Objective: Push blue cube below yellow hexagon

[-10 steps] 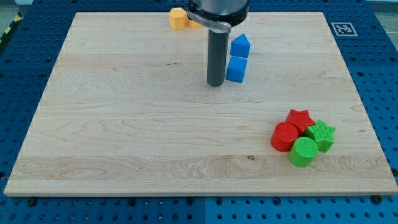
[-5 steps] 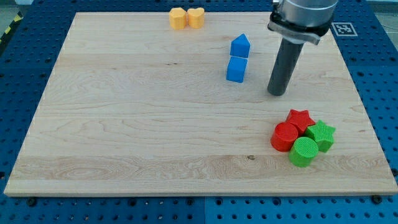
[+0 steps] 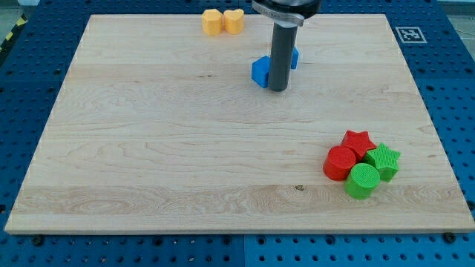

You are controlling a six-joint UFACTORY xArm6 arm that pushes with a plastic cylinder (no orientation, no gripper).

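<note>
1. Our rod ends in a bare tip [image 3: 277, 89]; we carry no pincer, so nothing grips.
2. My tip touches the blue cube [image 3: 260, 72] on its right side.
3. A second blue block [image 3: 295, 57] peeks out right of the rod, shape hidden.
4. The yellow hexagon [image 3: 212, 21] and yellow heart [image 3: 234, 21] touch at the board's [image 3: 148, 148] top, up-left of the cube.
5. Red star [image 3: 358, 141], red cylinder [image 3: 341, 163], green star [image 3: 384, 160] and green cylinder [image 3: 363, 181] cluster at lower right.

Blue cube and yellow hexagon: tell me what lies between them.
Nothing: the camera view shows only bare board between blue cube and yellow hexagon. My tip touches the cube's right.
</note>
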